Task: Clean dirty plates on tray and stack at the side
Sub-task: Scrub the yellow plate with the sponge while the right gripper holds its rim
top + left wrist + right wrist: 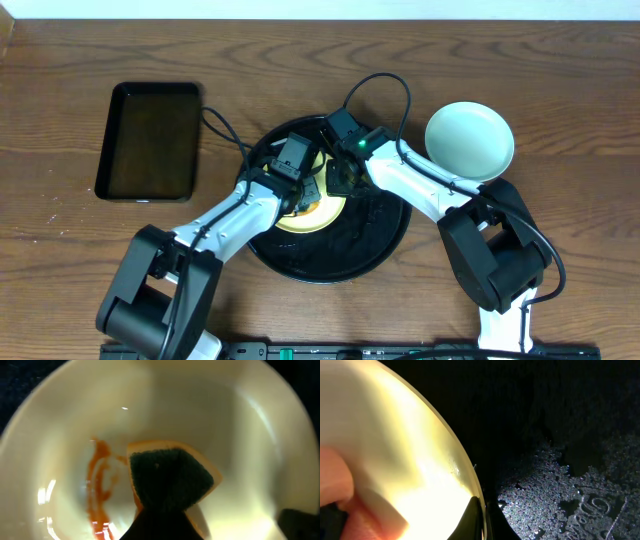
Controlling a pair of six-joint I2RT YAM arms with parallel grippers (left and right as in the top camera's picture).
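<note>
A pale yellow plate (320,216) lies on the round black tray (335,262). In the left wrist view the plate (215,415) carries an orange-brown sauce smear (100,485). My left gripper (297,186) is shut on an orange sponge with a dark green scrub face (170,477), pressed onto the plate beside the smear. My right gripper (339,178) is shut on the plate's far right rim (481,517). A clean mint-blue plate (470,140) sits on the table to the right of the tray. A second mint-blue plate cannot be made out separately.
A smaller rectangular black tray (150,140) lies on the wooden table at the left. The round tray's floor (570,485) is wet and speckled with droplets. Both arms cross over the round tray's rim.
</note>
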